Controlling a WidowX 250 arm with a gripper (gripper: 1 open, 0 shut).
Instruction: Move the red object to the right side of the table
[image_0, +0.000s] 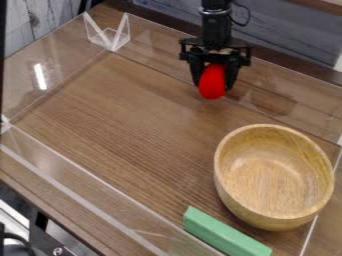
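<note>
The red object (213, 83), a small bright red oval toy, is held over the back of the brown wood-grain table (120, 120), right of centre. My gripper (215, 72) points down over it. Its black fingers (191, 58) stand slightly apart on either side of the toy's upper part, and the gripper is closed on it. The toy's lower end hangs above the tabletop. The gripper body hides the toy's top.
A large wooden bowl (274, 176) sits at the front right. A flat green block (227, 233) lies by the front edge beside it. Low clear acrylic walls (104, 32) ring the table, and a grey plank wall runs behind.
</note>
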